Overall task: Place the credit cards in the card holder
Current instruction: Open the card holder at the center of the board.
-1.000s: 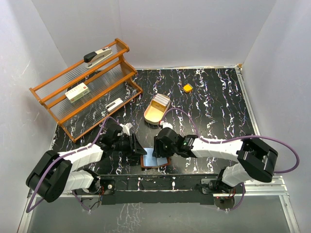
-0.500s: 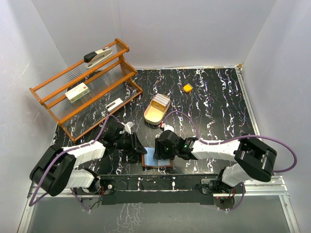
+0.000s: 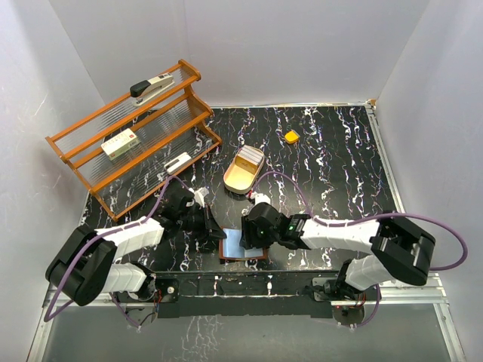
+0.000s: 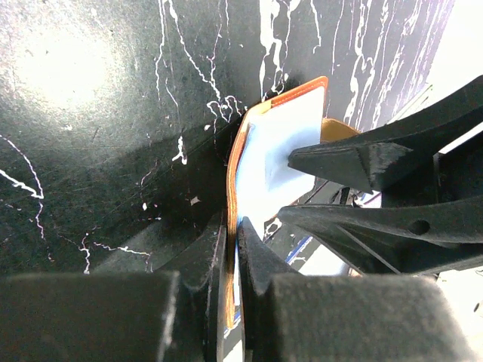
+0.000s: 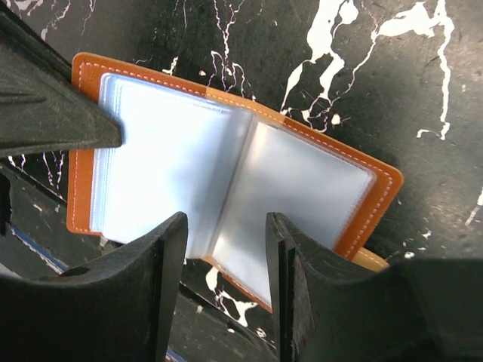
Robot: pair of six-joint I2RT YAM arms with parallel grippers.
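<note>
Black marbled table (image 3: 332, 173), white walls. Card holder (image 3: 243, 247) lies open at bottom centre of the top view, clear sleeves facing up. Left gripper (image 4: 230, 260): jaws pinched on the holder's left cover edge. Right gripper (image 5: 225, 241): jaws apart, straddling the holder's lower edge by the fold; contact unclear. Oval wooden tray (image 3: 240, 179) sits above it, near centre frame.

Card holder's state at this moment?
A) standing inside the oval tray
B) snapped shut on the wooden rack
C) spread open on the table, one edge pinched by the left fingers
C: the card holder lies spread open on the table, its orange edge clamped between the left fingers.
</note>
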